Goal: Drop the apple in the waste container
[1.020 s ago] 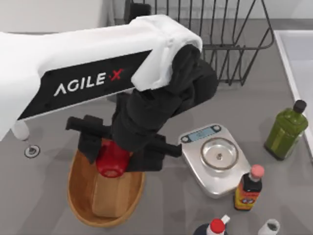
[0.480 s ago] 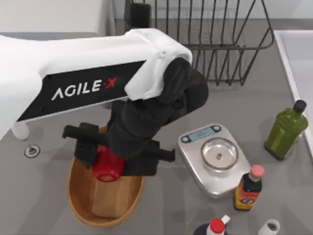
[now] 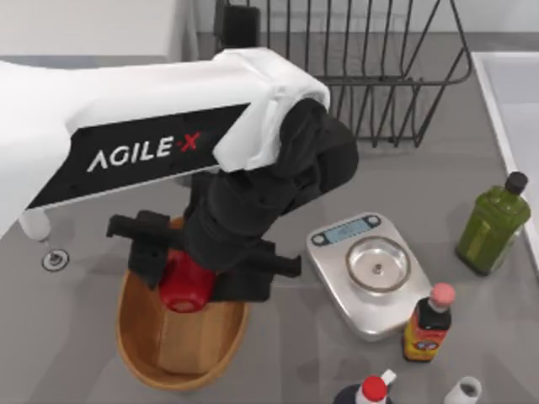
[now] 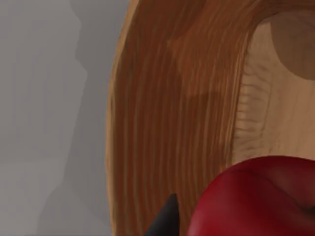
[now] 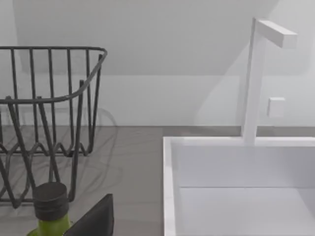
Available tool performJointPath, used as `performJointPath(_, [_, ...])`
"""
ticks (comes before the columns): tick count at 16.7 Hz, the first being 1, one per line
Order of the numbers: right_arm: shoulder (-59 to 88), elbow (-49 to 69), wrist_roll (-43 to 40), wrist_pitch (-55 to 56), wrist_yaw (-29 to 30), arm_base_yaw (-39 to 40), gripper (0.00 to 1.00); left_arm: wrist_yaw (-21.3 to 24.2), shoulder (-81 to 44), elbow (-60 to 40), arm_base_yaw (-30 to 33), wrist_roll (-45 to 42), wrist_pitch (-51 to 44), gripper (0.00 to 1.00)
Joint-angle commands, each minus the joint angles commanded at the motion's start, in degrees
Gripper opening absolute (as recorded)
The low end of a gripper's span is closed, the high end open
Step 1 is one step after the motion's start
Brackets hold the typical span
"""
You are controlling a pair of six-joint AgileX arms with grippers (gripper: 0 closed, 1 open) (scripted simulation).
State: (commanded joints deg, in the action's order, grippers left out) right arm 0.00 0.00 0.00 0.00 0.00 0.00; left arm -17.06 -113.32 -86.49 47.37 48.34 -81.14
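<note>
Grey bench point(image 3: 472, 337), white wall behind | left gripper point(image 3: 187, 273) clamps apple point(image 3: 187, 284) above waste container point(image 3: 135, 337) | container's long axis runs near-to-far | right gripper's opening unclear.

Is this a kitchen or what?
Probably a kitchen counter: there's a white sink with a tap, a black wire rack and a kitchen scale, plus bottles.
</note>
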Motion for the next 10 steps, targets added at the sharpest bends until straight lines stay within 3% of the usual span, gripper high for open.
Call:
performJointPath(4, [0.0, 0.0, 0.0, 0.0, 0.0, 0.0, 1.0, 0.0, 0.0, 0.0, 0.0, 0.0, 0.0, 0.98])
performJointPath(10, [0.0, 0.0, 0.0, 0.0, 0.0, 0.0, 1.0, 0.0, 0.0, 0.0, 0.0, 0.0, 0.0, 1.0])
